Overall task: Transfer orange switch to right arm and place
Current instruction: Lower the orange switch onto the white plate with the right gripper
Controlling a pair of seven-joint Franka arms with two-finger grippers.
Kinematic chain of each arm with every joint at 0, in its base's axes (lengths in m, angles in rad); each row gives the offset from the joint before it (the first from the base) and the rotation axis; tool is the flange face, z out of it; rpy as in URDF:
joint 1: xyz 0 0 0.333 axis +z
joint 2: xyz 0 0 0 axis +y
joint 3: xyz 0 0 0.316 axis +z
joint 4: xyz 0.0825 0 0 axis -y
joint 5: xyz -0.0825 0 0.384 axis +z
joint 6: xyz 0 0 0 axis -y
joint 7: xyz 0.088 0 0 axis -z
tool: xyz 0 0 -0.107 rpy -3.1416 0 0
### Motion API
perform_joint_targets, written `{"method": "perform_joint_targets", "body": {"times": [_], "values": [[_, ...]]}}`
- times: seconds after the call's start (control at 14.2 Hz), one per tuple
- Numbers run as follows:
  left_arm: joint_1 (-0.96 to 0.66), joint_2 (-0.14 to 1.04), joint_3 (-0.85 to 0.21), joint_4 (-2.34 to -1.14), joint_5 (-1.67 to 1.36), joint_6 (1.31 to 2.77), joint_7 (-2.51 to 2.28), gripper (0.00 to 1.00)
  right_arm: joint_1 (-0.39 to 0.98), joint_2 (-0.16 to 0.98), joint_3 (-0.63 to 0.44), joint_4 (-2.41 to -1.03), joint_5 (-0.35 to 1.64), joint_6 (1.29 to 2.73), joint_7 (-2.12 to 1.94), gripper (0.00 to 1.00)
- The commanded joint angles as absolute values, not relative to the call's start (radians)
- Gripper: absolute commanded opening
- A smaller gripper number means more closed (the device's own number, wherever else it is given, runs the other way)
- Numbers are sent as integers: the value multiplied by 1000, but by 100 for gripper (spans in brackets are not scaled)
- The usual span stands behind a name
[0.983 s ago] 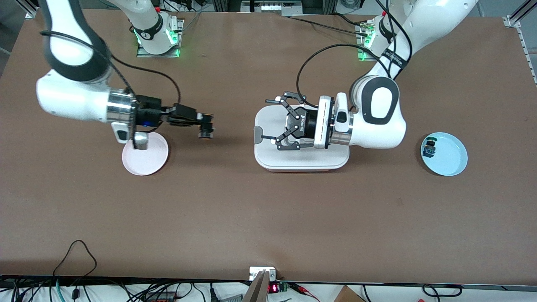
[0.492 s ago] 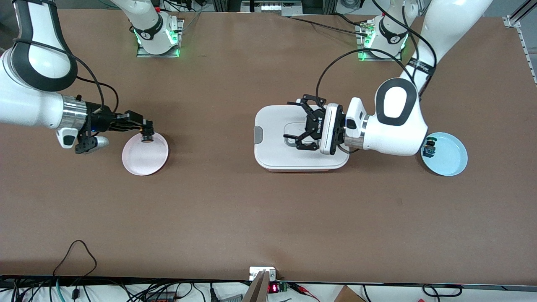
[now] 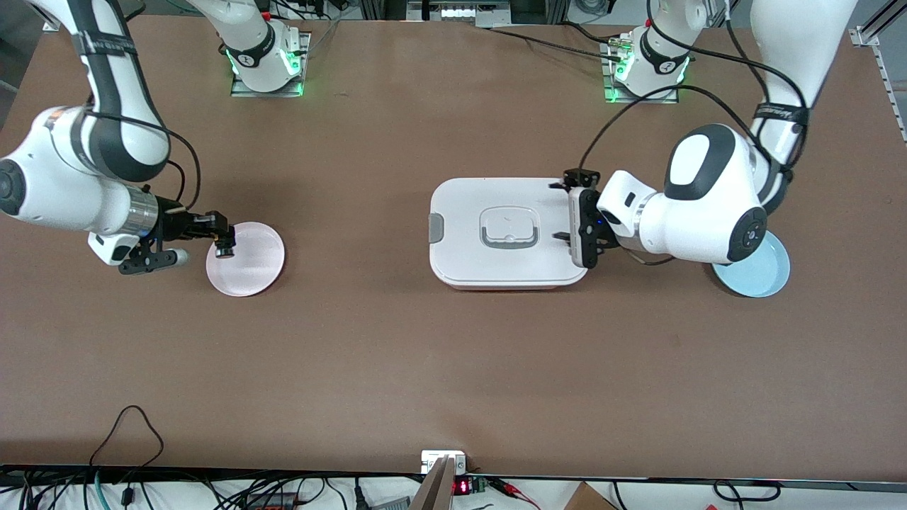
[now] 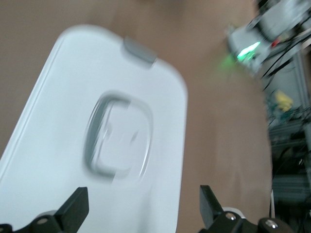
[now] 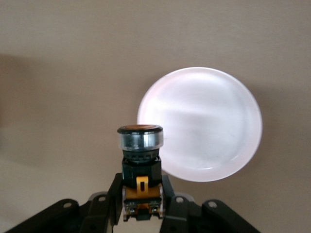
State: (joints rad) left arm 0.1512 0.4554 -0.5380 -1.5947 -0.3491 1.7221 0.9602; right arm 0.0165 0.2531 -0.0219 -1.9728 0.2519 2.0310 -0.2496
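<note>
The orange switch [image 5: 140, 165], black with an orange band and a silver metal ring, is gripped by my right gripper [image 5: 141, 206], which is shut on its base. In the front view the right gripper [image 3: 221, 239] holds the switch [image 3: 226, 247] over the rim of the pink plate [image 3: 248, 265], on the side toward the right arm's end of the table. The wrist view shows the plate [image 5: 204, 131] past the switch. My left gripper [image 3: 562, 211] is open and empty over the edge of the white lidded box [image 3: 489, 205]. Its wide-open jaws frame the lid [image 4: 58, 97] in its wrist view, where the gripper [image 4: 142, 206] holds nothing.
The white box has a grey handle [image 3: 509, 228] and a grey latch [image 3: 435, 229]. A light blue plate [image 3: 765, 273] lies toward the left arm's end of the table, partly hidden under the left arm. Cables and a small device run along the table's front edge.
The right gripper has carried the switch from mid-table to the pink plate's rim. The left gripper has pulled back from over the box's middle to its edge, and the left arm now covers part of the blue plate.
</note>
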Motion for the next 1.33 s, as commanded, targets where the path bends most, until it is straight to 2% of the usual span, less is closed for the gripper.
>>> {"method": "perform_joint_targets", "body": {"times": [0.0, 0.14, 0.42, 0.63, 0.91, 1.05, 1.19, 1.26], "values": [[123, 442, -545, -1465, -124, 1577, 736, 100, 26, 274, -15, -1986, 184, 2084, -178, 0], [98, 443, -549, -1398, 45, 1507, 623, 100, 61, 313, -15, -1997, 169, 2143, -137, 0], [100, 442, -537, -1335, 202, 1485, 574, 100, 90, 360, -15, -2034, 110, 2262, -80, 0], [118, 448, -490, -1198, 207, 1378, 413, 100, 95, 387, -15, -2086, 88, 2353, -80, 0], [123, 448, -486, -1105, 201, 1217, 60, 100, 95, 413, -15, -2111, 83, 2396, -80, 0], [136, 442, -465, -1106, 207, 1245, -13, 100, 94, 432, -15, -2111, 83, 2414, -80, 3], [100, 414, -364, -1115, 195, 1262, -87, 100, 92, 434, -15, -2109, 83, 2414, -80, 5], [92, 381, -300, -1158, 160, 1308, -89, 100, 92, 436, -14, -2105, 84, 2416, -80, 17]]}}
